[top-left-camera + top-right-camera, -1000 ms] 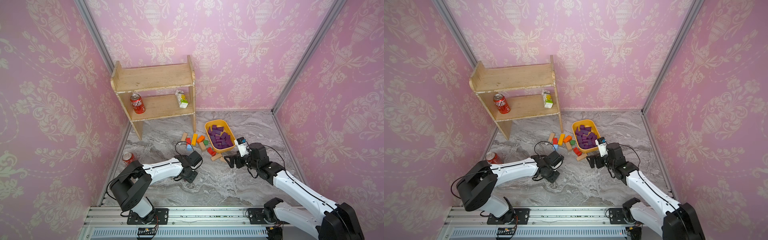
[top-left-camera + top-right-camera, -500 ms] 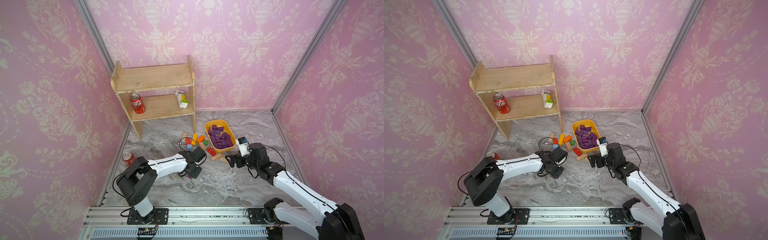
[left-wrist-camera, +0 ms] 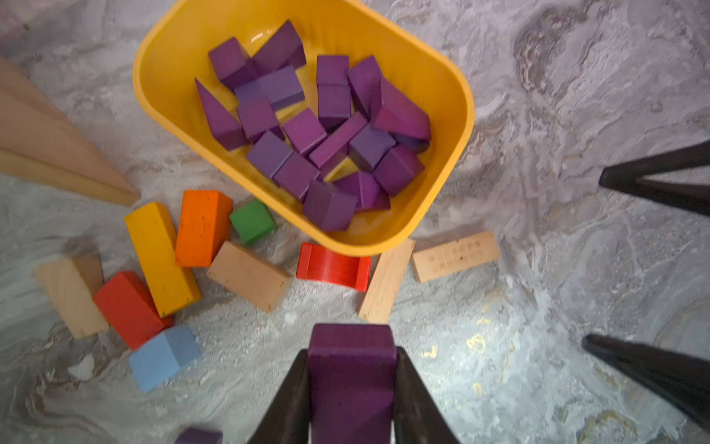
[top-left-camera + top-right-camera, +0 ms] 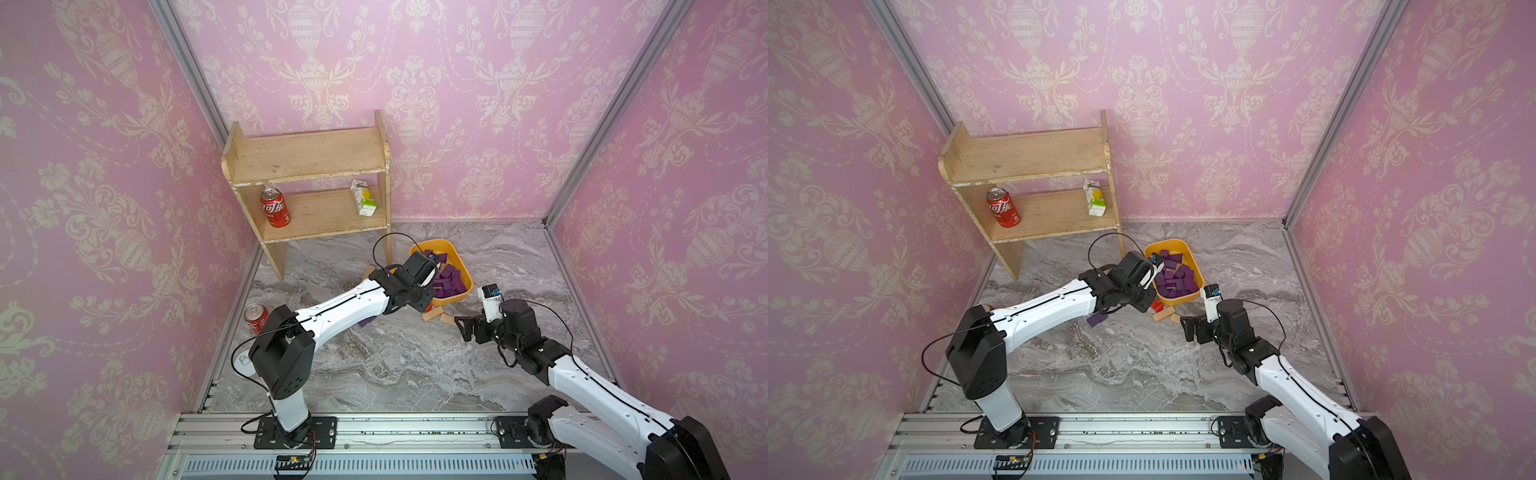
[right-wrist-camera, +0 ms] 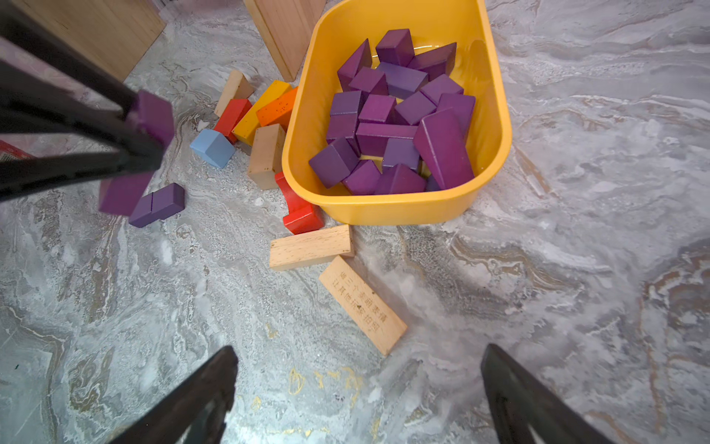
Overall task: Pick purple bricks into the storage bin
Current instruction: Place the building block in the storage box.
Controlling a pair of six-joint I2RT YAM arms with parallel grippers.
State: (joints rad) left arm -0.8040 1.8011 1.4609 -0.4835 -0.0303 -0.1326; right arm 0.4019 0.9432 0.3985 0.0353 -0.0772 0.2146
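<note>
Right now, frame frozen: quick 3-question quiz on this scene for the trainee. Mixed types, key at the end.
1. True or false: the left fingers are shut on a purple brick.
2. Pick one. Outside the storage bin, the loose purple bricks on the table number: A none; B at least one; C more than the bin holds.
3. One word: are the right fingers open or shut?
Key: 1 true. 2 B, see the loose purple brick. 3 open.
</note>
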